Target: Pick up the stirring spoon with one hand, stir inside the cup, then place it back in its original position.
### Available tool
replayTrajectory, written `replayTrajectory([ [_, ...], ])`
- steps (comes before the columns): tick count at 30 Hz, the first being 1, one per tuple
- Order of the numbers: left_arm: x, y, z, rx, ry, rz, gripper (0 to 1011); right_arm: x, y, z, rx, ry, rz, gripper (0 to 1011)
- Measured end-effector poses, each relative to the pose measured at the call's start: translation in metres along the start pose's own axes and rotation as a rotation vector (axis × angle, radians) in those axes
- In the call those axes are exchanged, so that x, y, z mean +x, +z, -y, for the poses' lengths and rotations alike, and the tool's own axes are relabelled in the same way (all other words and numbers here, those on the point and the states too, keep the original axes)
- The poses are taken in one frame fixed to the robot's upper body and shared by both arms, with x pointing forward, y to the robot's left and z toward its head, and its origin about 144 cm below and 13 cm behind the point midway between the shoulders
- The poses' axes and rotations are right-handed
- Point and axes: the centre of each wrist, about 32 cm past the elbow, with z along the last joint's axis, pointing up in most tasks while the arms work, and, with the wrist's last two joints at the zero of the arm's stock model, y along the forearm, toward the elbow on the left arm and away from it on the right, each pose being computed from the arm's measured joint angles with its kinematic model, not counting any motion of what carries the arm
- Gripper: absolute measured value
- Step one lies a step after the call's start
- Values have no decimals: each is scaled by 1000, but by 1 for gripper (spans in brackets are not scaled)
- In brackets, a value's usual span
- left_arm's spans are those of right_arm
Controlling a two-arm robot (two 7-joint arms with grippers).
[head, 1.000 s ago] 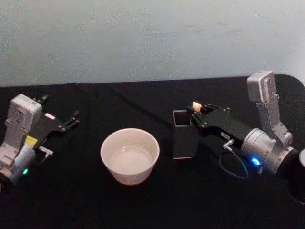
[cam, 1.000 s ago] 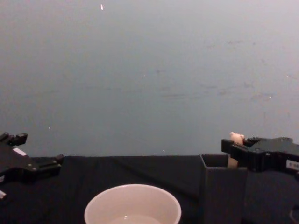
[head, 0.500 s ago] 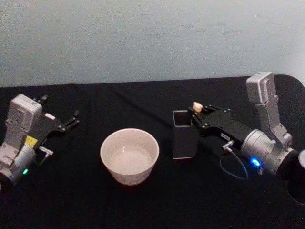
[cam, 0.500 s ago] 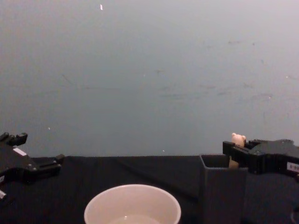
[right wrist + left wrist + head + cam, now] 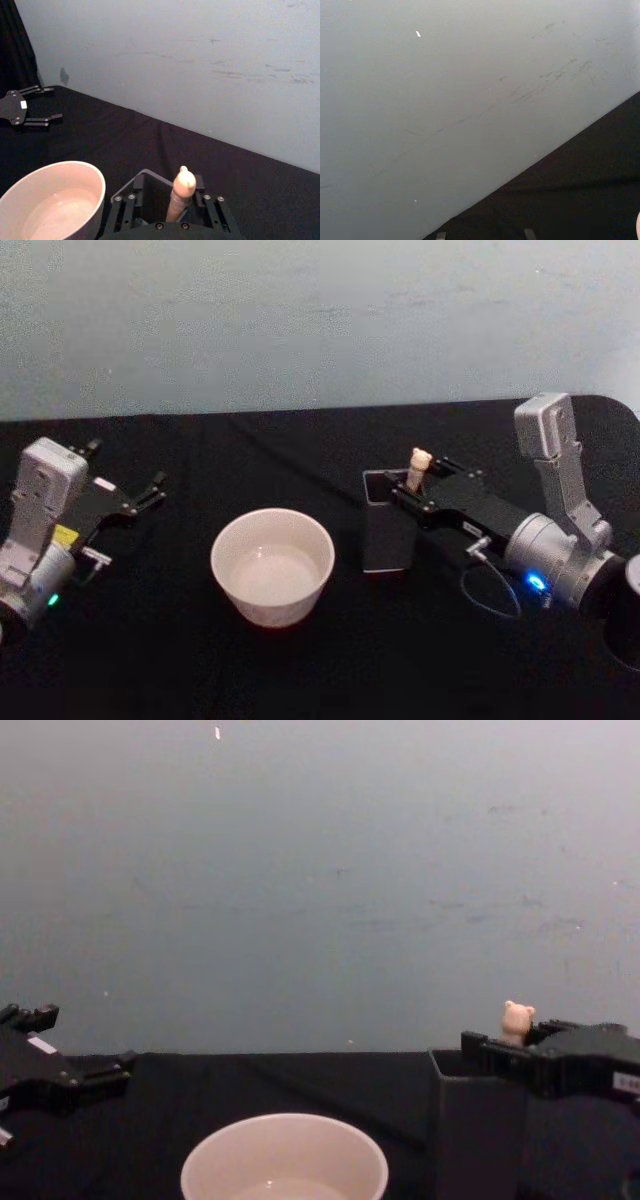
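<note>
At three o'clock from the cup [image 5: 272,566], the right tool [image 5: 408,490] is letting go of the stirring spoon [image 5: 417,469], standing in the holder [image 5: 385,533]. Light, slim, probably slippery: grip the beige handle. Left tool [image 5: 150,488] idles, splayed.

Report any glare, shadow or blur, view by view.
Head view: dark table swallows shadows; a blue light glows on the right arm; soft focus. Chest view: cup cut by the bottom edge. Right wrist view: spoon clear, wall evenly lit. Left wrist view: plain wall, no glare.

Glossy cream cup [image 5: 272,565], matt dark holder [image 5: 385,530], matt black tablecloth [image 5: 300,450].
</note>
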Motion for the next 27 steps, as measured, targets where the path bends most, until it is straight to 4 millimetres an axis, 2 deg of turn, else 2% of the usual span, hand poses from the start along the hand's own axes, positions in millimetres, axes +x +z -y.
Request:
replayTrajectory([
  [3, 0, 0, 0, 0, 0, 0, 1001, 0, 0, 0, 1, 0, 0, 627],
  [5, 0, 0, 0, 0, 0, 0, 1001, 0, 0, 0, 1, 0, 0, 733],
  [6, 0, 0, 0, 0, 0, 0, 1001, 0, 0, 0, 1, 0, 0, 733],
  [14, 0, 0, 0, 0, 0, 0, 1002, 0, 0, 0, 3, 1, 0, 959],
  [17, 0, 0, 0, 0, 0, 0, 1001, 1, 2, 0, 13, 2, 2, 1000],
  [27, 0, 0, 0, 0, 0, 0, 1001, 6, 24, 4, 158, -49, 40, 1000],
])
